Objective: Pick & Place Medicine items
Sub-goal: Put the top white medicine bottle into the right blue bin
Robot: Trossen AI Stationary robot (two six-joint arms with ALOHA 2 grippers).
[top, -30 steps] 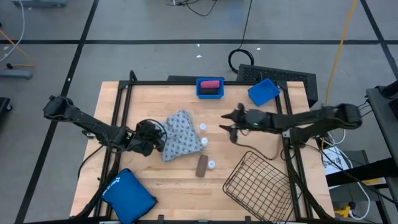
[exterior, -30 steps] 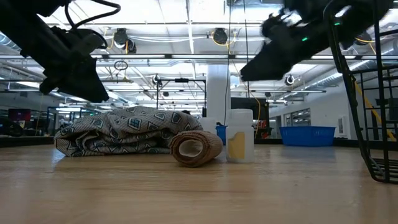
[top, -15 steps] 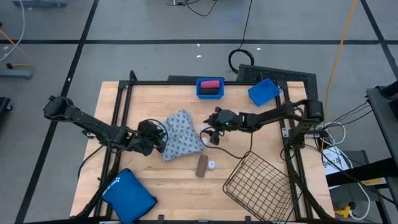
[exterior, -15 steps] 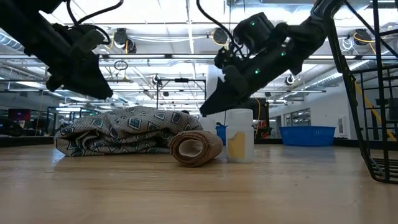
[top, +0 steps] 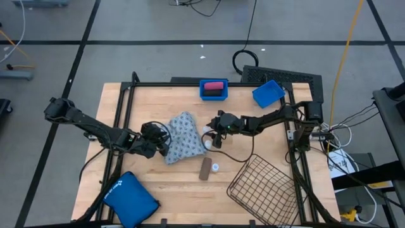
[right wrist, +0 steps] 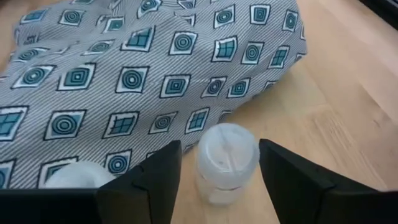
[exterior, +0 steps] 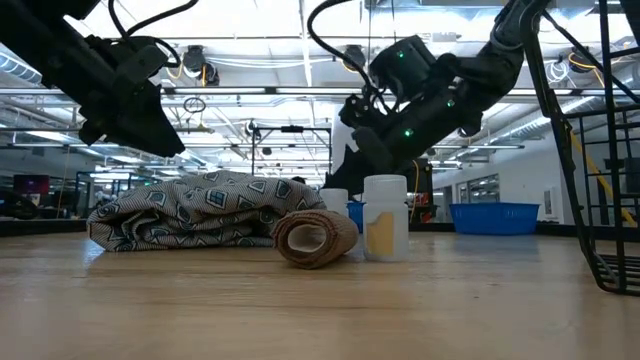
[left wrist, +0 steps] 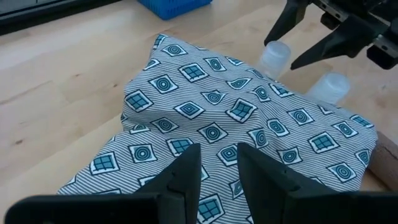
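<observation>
A grey-blue patterned soft pack (top: 183,136) (left wrist: 224,118) lies bunched up mid-table. Two white vials stand at its right edge; a third vial (top: 216,167) (exterior: 385,217) stands beside a brown rolled-up bandage (top: 205,168) (exterior: 315,238) lying nearer the near edge. A pink roll (top: 214,85) lies in a blue bin at the far edge. My right gripper (top: 212,135) (right wrist: 217,168) is open, with one finger on either side of the farther vial (right wrist: 227,158) (left wrist: 277,56) and gaps showing. My left gripper (top: 159,140) (left wrist: 219,171) hovers over the pack's left part, open by a narrow gap.
A wire basket (top: 262,183) lies tipped at the near right corner. A large plain blue pouch (top: 130,196) sits at the near left edge. A second, tilted blue bin (top: 267,93) stands at the far right. Bare wood lies along the table's left and near-middle parts.
My right gripper has swung from the table's right side toward the left and come down to the two vials by the pack, ending with its fingers on either side of one. The left arm and all items have stayed put.
</observation>
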